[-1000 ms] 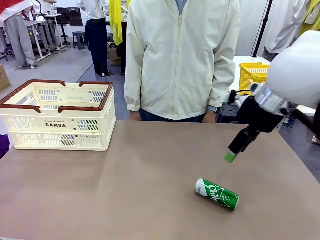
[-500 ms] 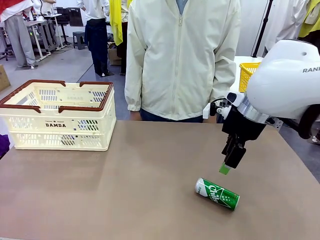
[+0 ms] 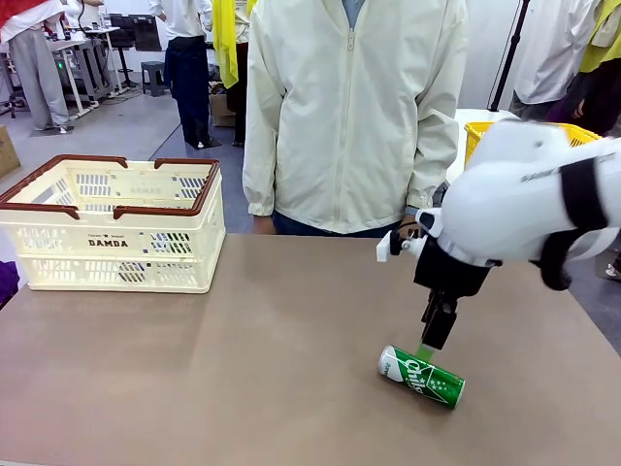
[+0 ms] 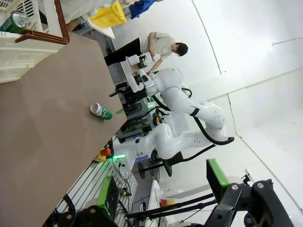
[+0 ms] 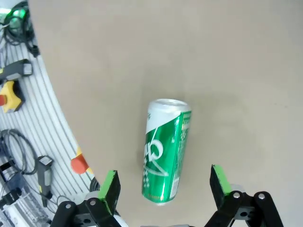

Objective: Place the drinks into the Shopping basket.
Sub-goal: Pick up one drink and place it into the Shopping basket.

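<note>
Right gripper [image 3: 427, 348] pointing down just above green can [image 3: 421, 377] lying on table [image 3: 243, 369]; Shopping basket [image 3: 109, 254] well apart, left.

Table [image 3: 223, 379] — brown, matte top. Person [image 3: 349, 116] in a cream zip jacket stands at the far edge; yellow mesh basket [image 3: 473, 144] behind, to the right.
</note>
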`<state>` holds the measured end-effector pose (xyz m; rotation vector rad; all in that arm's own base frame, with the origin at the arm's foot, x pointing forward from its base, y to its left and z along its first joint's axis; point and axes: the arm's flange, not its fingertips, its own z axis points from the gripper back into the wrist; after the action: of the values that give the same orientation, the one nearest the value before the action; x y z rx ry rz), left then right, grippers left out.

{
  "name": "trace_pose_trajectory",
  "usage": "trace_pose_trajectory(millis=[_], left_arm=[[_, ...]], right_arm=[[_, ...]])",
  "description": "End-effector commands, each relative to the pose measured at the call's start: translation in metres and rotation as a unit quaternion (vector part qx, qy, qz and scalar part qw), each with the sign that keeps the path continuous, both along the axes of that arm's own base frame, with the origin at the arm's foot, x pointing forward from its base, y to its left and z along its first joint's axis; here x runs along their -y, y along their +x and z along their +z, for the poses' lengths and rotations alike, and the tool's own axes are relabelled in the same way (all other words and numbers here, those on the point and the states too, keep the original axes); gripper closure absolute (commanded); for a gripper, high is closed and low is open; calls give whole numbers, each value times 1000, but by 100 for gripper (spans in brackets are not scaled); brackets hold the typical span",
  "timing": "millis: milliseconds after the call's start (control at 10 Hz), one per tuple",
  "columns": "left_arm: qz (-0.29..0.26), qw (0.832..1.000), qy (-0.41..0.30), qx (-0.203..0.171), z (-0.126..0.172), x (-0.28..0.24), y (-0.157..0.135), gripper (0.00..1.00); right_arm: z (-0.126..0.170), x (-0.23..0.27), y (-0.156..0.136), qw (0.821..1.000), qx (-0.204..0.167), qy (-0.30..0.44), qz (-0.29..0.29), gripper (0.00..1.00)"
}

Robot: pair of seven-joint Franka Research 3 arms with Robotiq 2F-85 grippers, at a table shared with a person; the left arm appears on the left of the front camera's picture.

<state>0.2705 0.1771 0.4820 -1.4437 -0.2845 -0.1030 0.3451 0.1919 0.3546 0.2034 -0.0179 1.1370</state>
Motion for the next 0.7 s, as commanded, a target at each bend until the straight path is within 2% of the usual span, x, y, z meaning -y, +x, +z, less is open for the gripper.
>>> trace_pose_trajectory(millis=[0, 200, 300, 600], left_arm=[[2, 1000, -15, 4, 3, 2, 0, 0], [2, 1000, -15, 4, 3, 2, 0, 0], [2, 1000, -15, 4, 3, 2, 0, 0], [2, 1000, -15, 4, 3, 2, 0, 0]], right_arm=[[-47, 2, -12, 999, 3, -26, -25, 0], [-75, -1, -16, 998, 10, -59, -30, 0], [-83, -2, -19, 998, 0, -57, -26, 0], [-85, -1, -19, 998, -9, -64, -14, 0]])
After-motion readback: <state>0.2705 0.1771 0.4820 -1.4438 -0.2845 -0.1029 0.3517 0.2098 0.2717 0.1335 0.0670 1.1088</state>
